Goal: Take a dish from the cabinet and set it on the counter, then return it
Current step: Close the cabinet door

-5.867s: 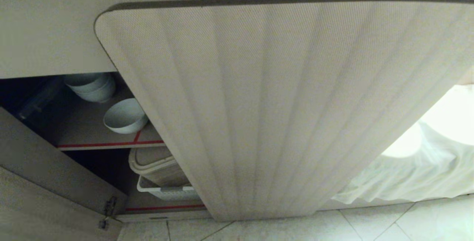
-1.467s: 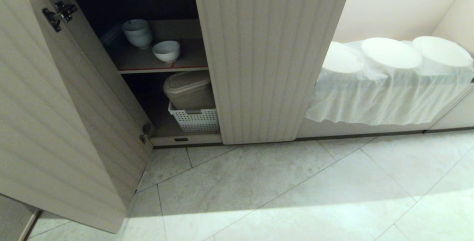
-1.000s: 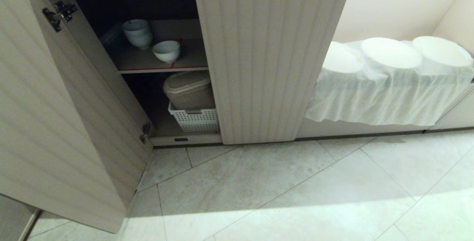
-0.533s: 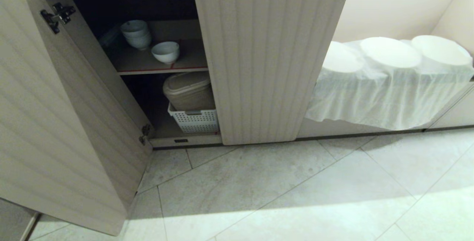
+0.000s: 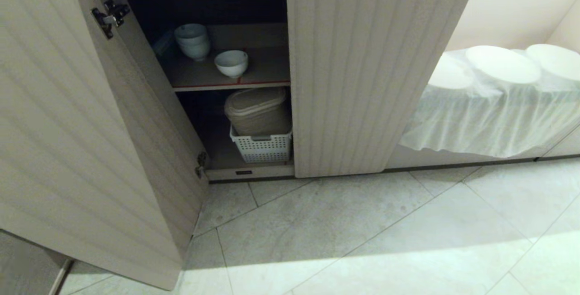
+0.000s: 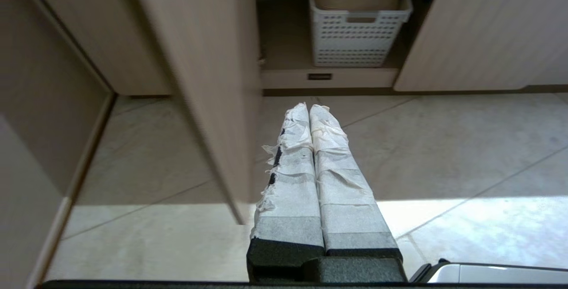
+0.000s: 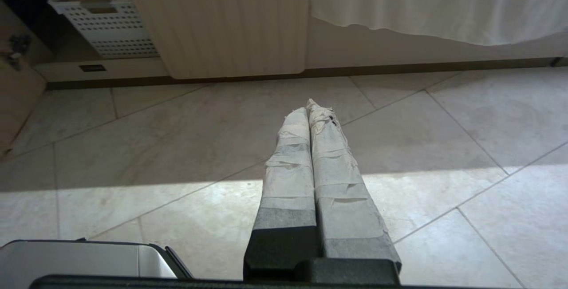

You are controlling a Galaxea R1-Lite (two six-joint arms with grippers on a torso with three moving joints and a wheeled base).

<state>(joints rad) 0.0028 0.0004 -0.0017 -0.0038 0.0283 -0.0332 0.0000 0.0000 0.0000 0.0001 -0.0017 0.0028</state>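
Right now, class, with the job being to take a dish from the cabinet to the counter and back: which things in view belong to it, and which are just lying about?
Belongs:
single glossy white bowl
pale fluted cabinet

Lying about:
stack of white bowls
white perforated basket
beige lidded bin
white draped cloth

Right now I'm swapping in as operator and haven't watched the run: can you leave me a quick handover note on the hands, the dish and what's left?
Left hand: shut, empty, hanging over the floor in front of the cabinet.
Right hand: shut, empty, over the floor too.
Dish: on the upper shelf, beside the bowl stack; left door open.
Counter: out of view.
Done: cannot tell whether the dish has made its trip.
Left: if not, take it out, set it on the counter, return it.
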